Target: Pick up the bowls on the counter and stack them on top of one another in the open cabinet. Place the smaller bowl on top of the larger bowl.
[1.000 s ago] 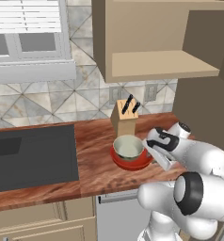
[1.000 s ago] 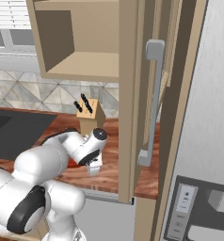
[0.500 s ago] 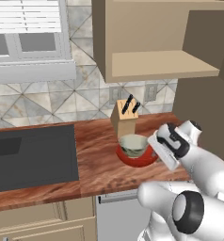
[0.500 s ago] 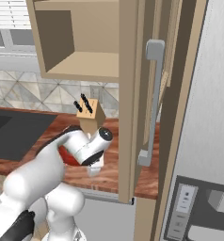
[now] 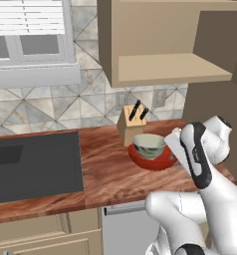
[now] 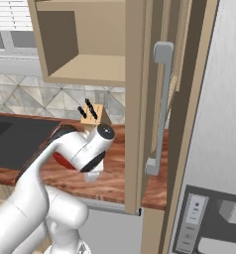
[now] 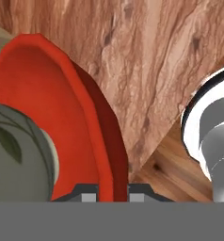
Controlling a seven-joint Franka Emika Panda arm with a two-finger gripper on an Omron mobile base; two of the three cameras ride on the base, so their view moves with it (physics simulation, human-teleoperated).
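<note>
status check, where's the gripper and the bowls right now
Gripper straddling red bowl rim, grip holding. Small bowl already nested in it, both held above counter. Cabinet shelf bare; knife block close behind.

The arm (image 5: 205,199) is glossy white, with rounded segments and black bands at its joints.

Glossy red bowl (image 7: 48,117) held above reddish wood-grain counter (image 7: 147,61)
</note>
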